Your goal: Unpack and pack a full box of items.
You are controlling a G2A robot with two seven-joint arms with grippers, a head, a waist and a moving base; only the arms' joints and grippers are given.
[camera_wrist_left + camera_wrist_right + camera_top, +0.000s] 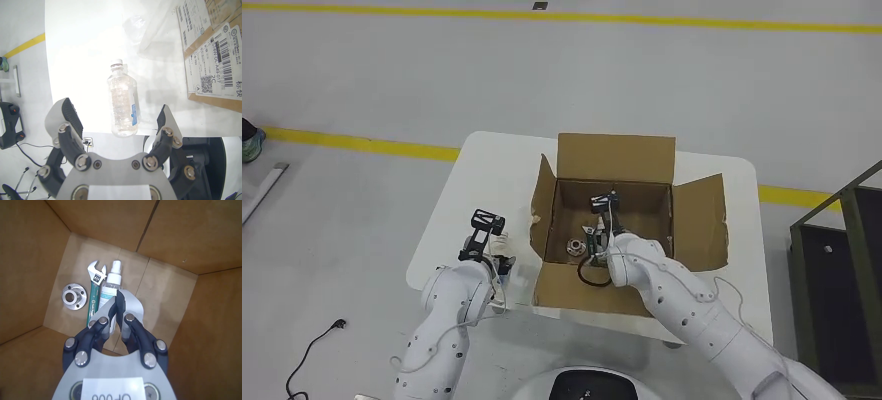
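Right gripper (pixel 116 298) overhangs box (pixel 189 237) holding wrench (pixel 93 291), bottle (pixel 113 278), flange (pixel 74 296).

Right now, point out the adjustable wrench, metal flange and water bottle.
adjustable wrench (pixel 92 300), right wrist view, green handle.
metal flange (pixel 82 298), right wrist view, flat face.
water bottle (pixel 122 102), left wrist view, clear body.

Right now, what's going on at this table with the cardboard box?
A two-armed robot is working at an open brown cardboard box on a white table. Its right gripper, fingers shut, is inside the box above a white-capped spray bottle that lies beside a green-handled adjustable wrench and a round metal flange. The left gripper hangs open over a clear plastic water bottle lying on the table outside the box.
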